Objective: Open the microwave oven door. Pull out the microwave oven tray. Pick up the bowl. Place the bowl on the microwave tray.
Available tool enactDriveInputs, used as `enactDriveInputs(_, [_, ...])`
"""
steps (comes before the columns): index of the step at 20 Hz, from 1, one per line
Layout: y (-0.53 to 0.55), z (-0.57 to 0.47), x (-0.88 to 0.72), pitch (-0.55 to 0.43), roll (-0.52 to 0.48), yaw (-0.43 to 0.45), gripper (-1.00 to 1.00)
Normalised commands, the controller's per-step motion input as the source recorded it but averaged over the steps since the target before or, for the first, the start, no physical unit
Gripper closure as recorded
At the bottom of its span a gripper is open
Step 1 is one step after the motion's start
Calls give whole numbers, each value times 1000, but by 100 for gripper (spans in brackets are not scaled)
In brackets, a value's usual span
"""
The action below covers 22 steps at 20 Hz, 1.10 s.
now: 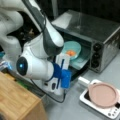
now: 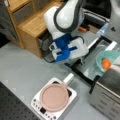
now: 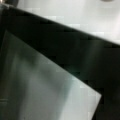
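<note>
Centre left in a front view, the gripper [image 1: 62,75] hangs over the lowered door [image 1: 75,72]; whether its jaws are apart cannot be told. Centre right, the bowl [image 1: 72,51] rests on the tray [image 1: 83,62] of the oven [image 1: 100,32]. Lower right, a pink plate [image 1: 103,95].

No legible txt or labels anywhere.

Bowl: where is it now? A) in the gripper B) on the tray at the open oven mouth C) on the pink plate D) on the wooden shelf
B. In both front views the bowl sits on the microwave oven tray at the open microwave oven, door down; the pink plate is bare.
</note>
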Motion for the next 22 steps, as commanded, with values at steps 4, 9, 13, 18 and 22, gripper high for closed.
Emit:
enactDriveInputs(4, [372, 259, 5, 12, 29, -106, -100])
enactDriveInputs(9, [163, 187, -33, 32, -5, -142, -100])
enactDriveInputs(13, [80, 103, -57, 18, -33, -114, -100])
enactDriveInputs(18, [58, 93, -69, 33, -58, -100, -100])
enactDriveInputs(22, [69, 164, -87, 50, -88, -95, -100])
